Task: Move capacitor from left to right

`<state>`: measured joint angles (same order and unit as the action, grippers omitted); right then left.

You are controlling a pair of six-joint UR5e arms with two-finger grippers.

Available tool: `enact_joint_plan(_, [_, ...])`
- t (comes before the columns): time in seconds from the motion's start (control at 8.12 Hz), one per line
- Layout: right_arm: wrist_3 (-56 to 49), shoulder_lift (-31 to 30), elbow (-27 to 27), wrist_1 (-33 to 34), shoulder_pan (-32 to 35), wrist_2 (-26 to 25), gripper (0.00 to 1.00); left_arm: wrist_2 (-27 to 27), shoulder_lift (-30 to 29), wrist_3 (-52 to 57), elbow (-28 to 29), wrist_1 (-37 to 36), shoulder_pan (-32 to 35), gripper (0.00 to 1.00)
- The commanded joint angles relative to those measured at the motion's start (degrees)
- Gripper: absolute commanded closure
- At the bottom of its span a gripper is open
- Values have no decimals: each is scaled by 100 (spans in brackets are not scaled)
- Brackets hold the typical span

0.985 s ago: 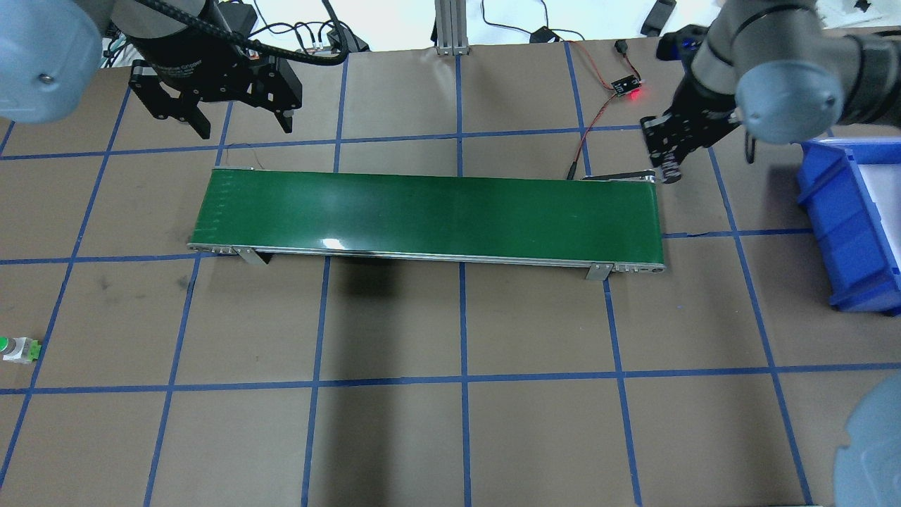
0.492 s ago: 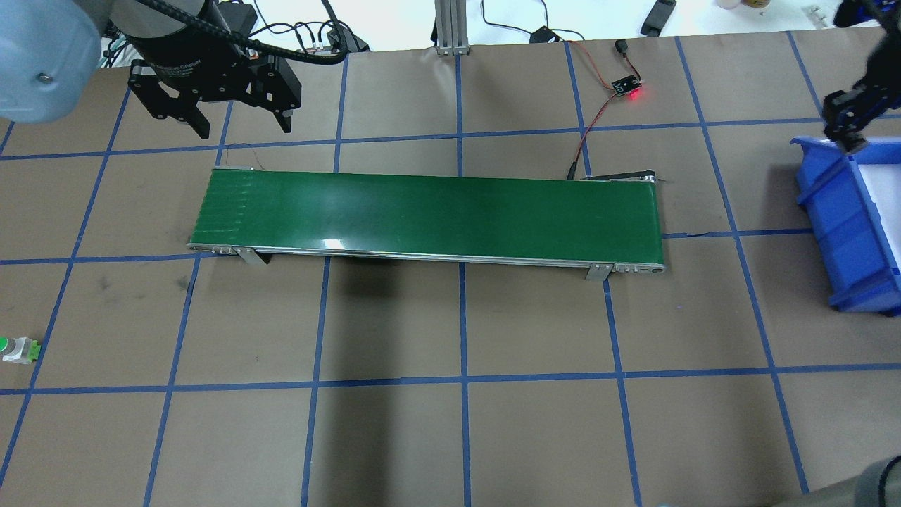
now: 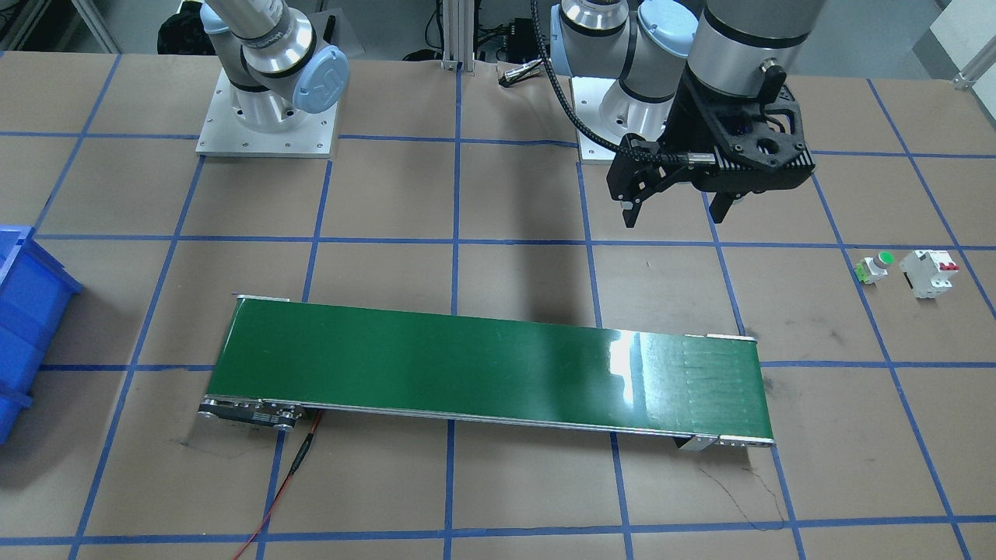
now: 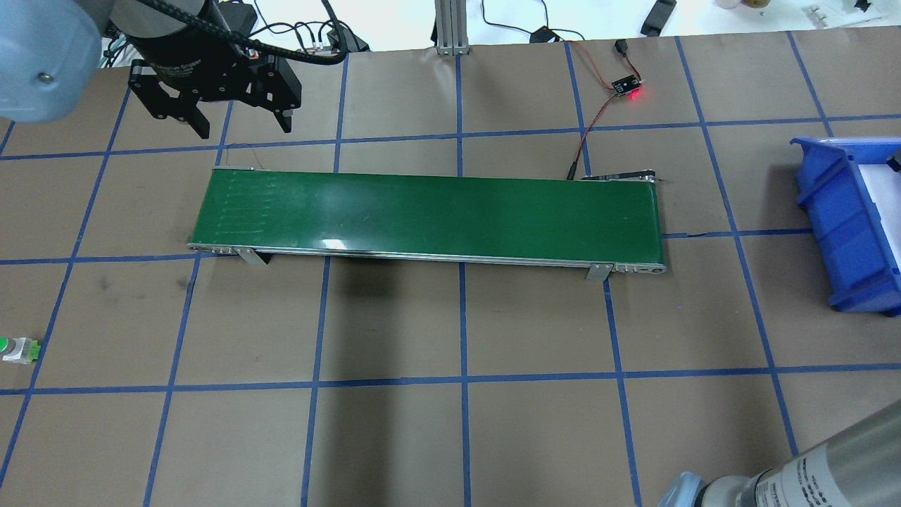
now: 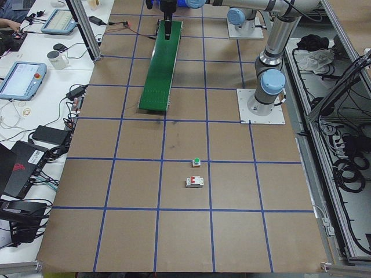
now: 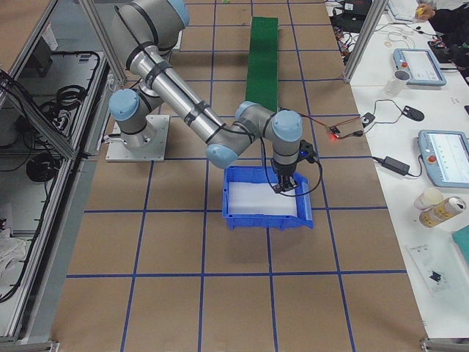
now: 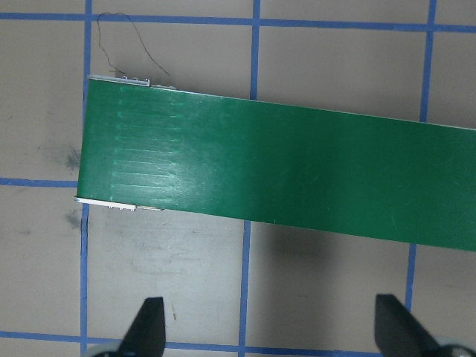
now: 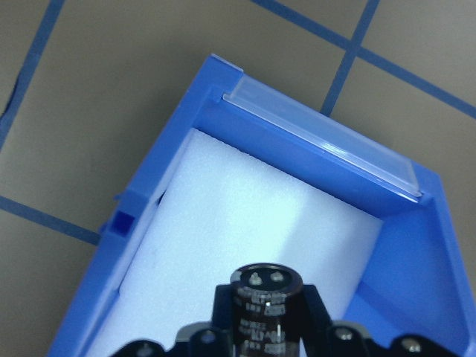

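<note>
The capacitor point(image 8: 266, 303), a dark cylinder with pale print and silvery terminals, sits between the fingers of my right gripper point(image 8: 266, 323). The gripper is shut on it and holds it over the white foam floor of the blue bin point(image 8: 149, 208). The exterior right view shows the right gripper point(image 6: 282, 183) above the bin point(image 6: 264, 220). My left gripper point(image 4: 245, 129) is open and empty. It hovers high up by the near edge of the green conveyor belt point(image 4: 429, 218), toward its left end, as the front view point(image 3: 674, 218) and the left wrist view point(image 7: 269, 320) also show.
A green-topped push button point(image 3: 873, 268) and a white circuit breaker point(image 3: 930, 272) stand on the table at my far left. A small sensor board with a red light point(image 4: 626, 88) and its wires lie behind the conveyor's right end. The bin point(image 4: 838, 211) sits to the right of the conveyor.
My right gripper has carried the capacitor from the conveyor's right end rightward to above the blue bin, leaving the overhead view. The left arm has not moved.
</note>
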<state>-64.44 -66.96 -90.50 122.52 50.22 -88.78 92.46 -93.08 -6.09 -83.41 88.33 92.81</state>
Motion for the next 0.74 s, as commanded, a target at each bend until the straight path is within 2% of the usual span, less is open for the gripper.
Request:
enact_joint_plan(0.0, [-558, 674, -230, 508, -171, 63, 100, 0, 0, 3, 0, 0, 0, 0])
enact_joint_plan(0.12, [-596, 675, -275, 510, -171, 71, 21, 0, 0, -6, 0, 0, 0, 0])
enact_joint_plan(0.25, [-587, 588, -275, 458, -180, 54, 0, 0, 0, -6, 0, 0, 0, 0])
enact_joint_plan(0.62, [-508, -148, -170, -50, -84, 168, 0, 0, 0, -6, 0, 0, 0, 0])
